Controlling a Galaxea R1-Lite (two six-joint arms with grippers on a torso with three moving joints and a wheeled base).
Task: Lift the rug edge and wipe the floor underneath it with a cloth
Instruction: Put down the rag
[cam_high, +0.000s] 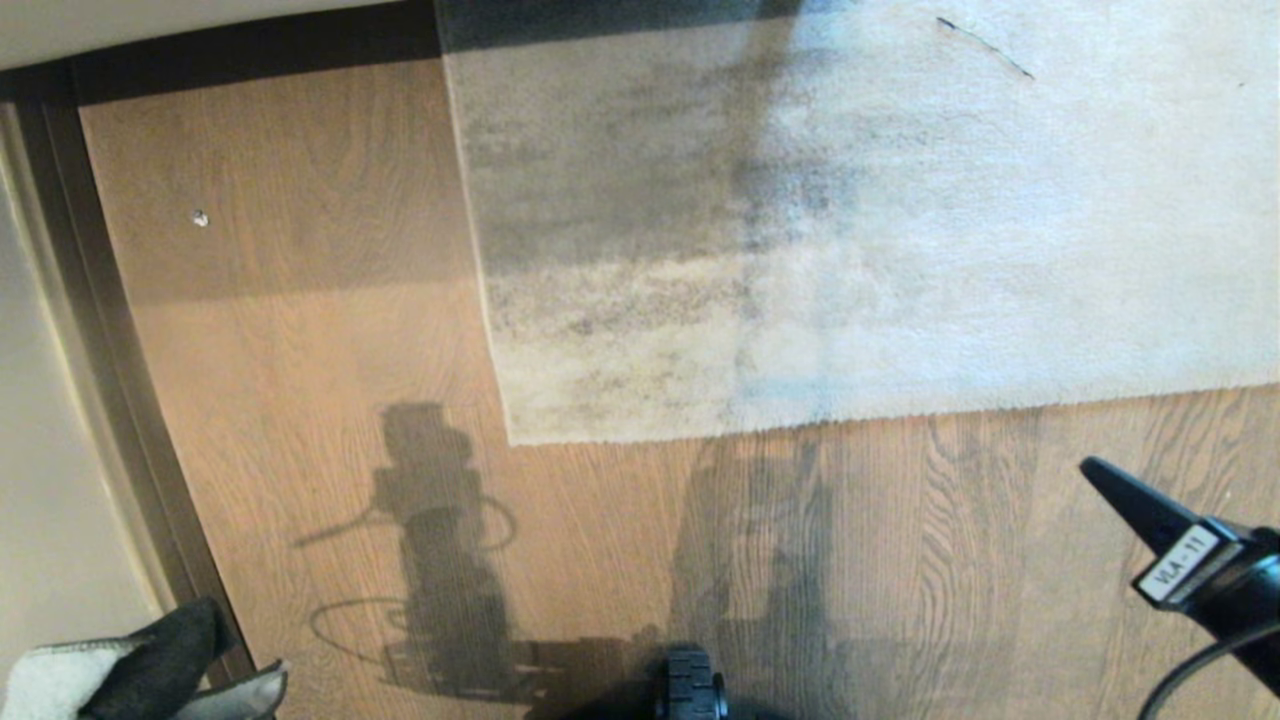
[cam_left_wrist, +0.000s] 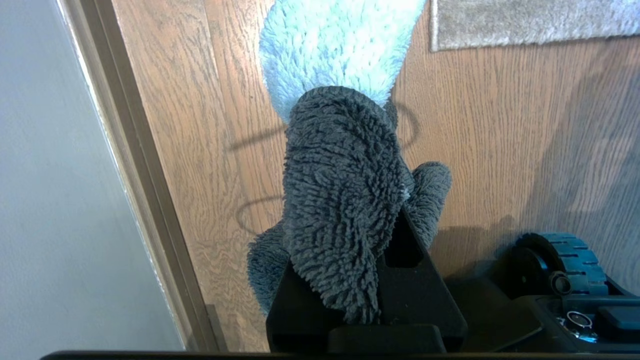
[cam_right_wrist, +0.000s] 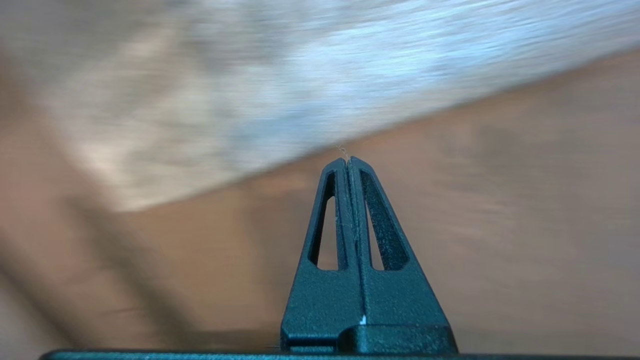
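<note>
The light grey rug (cam_high: 900, 230) lies flat on the wood floor (cam_high: 320, 400). Its near rug edge (cam_high: 900, 412) runs across the head view to a square corner (cam_high: 514, 438). The corner also shows in the left wrist view, where the rug (cam_left_wrist: 525, 22) is at the far side. My left gripper (cam_left_wrist: 360, 220) is held high at the left, shut on the cloth (cam_left_wrist: 340, 190). That cloth (cam_high: 60, 682) is part whitish, part dark grey, and it hides most of the fingers. My right gripper (cam_high: 1092, 466) hovers over bare floor at the right, short of the rug edge. In its own wrist view the right gripper (cam_right_wrist: 348, 161) is shut and empty, with the rug (cam_right_wrist: 250, 90) ahead.
A dark skirting strip (cam_high: 110, 330) and a pale wall bound the floor on the left. A small white speck (cam_high: 200, 218) lies on the planks. A wheel of the base (cam_high: 690, 685) sits at the near edge, and that wheel (cam_left_wrist: 565, 260) also shows beside the left gripper.
</note>
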